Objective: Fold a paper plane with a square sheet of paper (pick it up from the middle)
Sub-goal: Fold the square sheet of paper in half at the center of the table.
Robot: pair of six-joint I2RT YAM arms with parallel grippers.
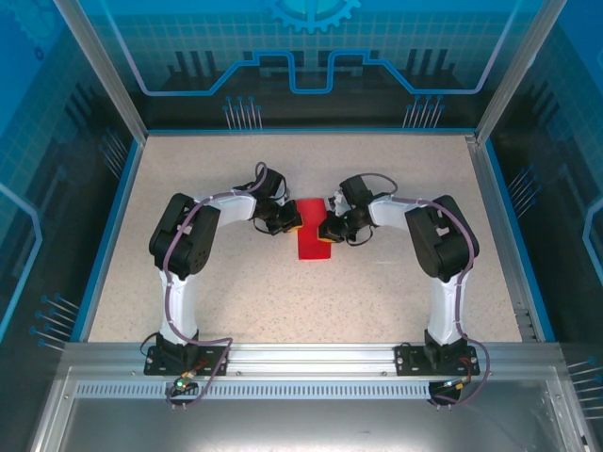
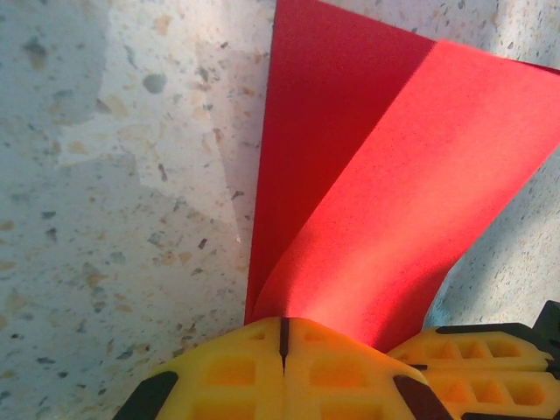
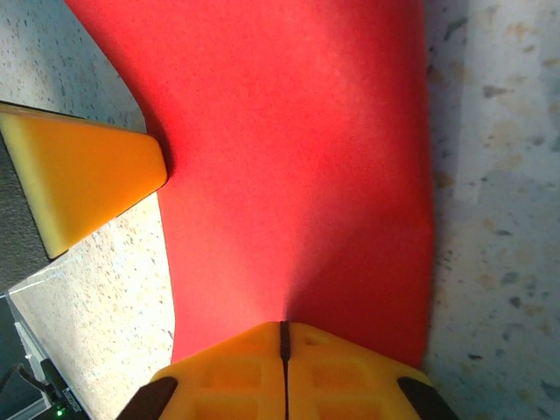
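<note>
Beige speckled tabletop [image 1: 311, 301], blue rim [image 1: 311, 131], teal walls [image 1: 311, 56], red sheet [image 1: 313, 243]

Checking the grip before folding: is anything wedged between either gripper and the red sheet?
Nothing visible is. The left gripper is shut straight on the square sheet of paper, and the right gripper is shut on its opposite side, with no other object between pads and paper.

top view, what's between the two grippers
The square sheet of paper, red, bridges the gap between the left gripper and the right gripper in the top view. The wrist views show each gripper shut on it.
</note>
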